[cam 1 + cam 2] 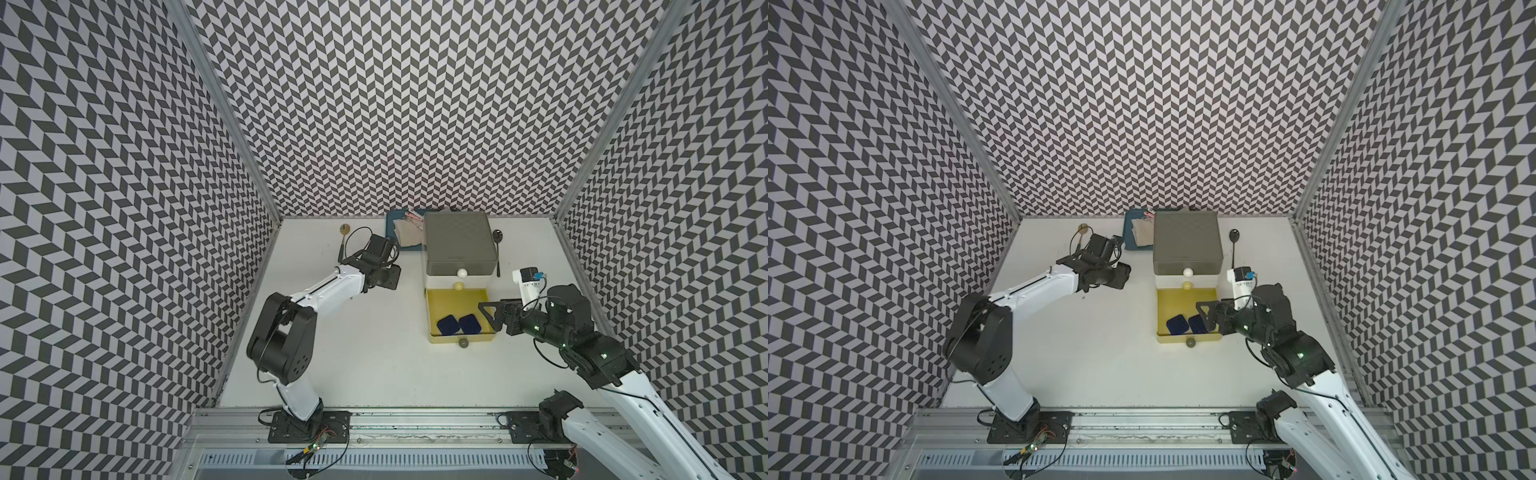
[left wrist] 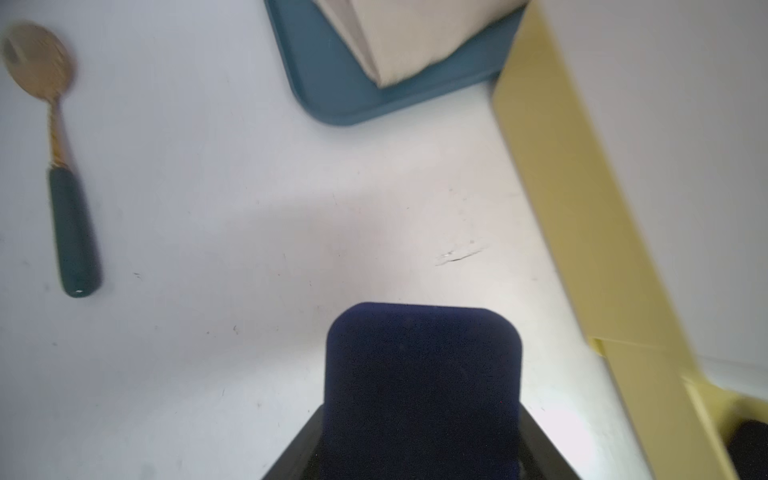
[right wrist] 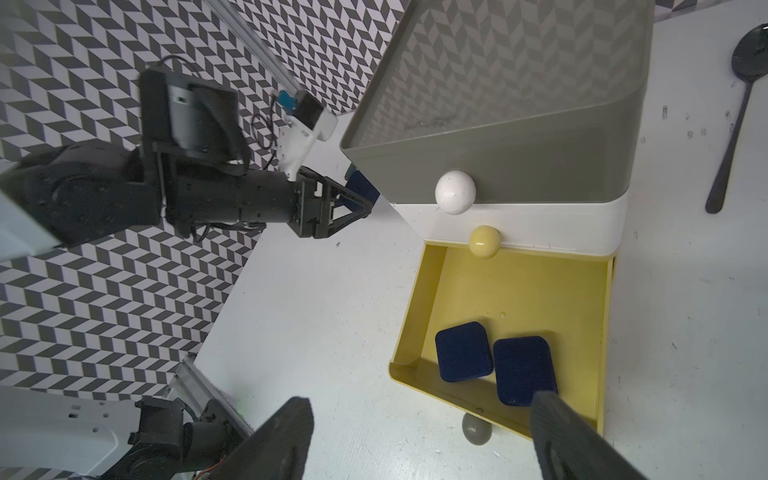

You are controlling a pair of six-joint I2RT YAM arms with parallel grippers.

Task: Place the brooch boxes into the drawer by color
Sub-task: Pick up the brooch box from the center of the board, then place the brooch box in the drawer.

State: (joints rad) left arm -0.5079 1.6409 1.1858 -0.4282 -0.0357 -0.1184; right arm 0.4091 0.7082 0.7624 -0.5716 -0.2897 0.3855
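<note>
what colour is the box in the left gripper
Navy blue; the box shows best in the left wrist view.

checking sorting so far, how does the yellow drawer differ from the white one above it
The yellow drawer is pulled out, showing two blue boxes; the white drawer is shut, contents hidden. The yellow drawer has a grey knob, the white drawer a yellow knob. Both have ball knobs.

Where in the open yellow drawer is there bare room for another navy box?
The back half of the yellow drawer, between the chest and the two navy brooch boxes, is bare. The front is crowded: both boxes lie side by side there.
</note>
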